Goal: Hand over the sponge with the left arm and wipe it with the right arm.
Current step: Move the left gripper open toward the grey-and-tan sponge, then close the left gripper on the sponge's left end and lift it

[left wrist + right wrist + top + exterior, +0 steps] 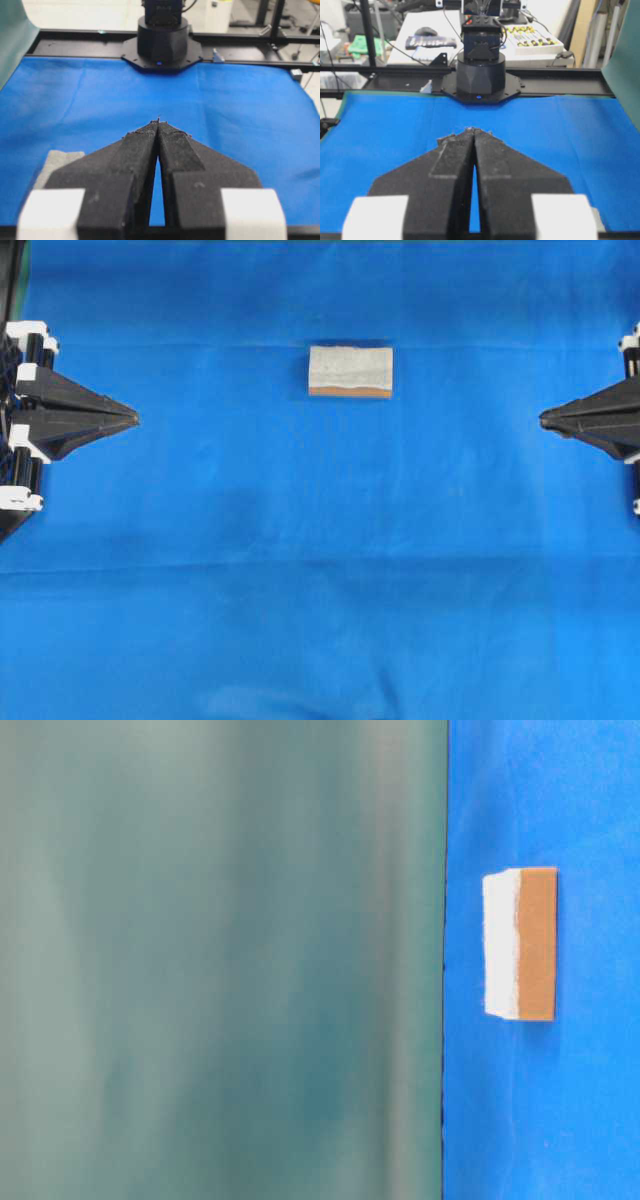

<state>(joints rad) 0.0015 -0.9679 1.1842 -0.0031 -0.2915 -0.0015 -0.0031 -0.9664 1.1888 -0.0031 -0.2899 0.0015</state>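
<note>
The sponge (350, 371) lies flat on the blue cloth (320, 570), behind the middle, grey-white top up with an orange-brown layer along its near edge. Seen from table level, the sponge (520, 943) shows its white and orange-brown layers. My left gripper (135, 418) rests at the left edge, shut and empty, pointing right, well apart from the sponge. In the left wrist view a grey corner of the sponge (57, 162) peeks out to the left of the left gripper (158, 120). My right gripper (543, 419) sits at the right edge, shut and empty; the right gripper (473, 130) has its tips together.
A blurred grey-green panel (220, 960) fills the left of the table-level view. The opposite arm's black base (162, 42) stands at the cloth's far end, and the other base (480, 75) likewise. A black frame rail (560, 87) borders the cloth.
</note>
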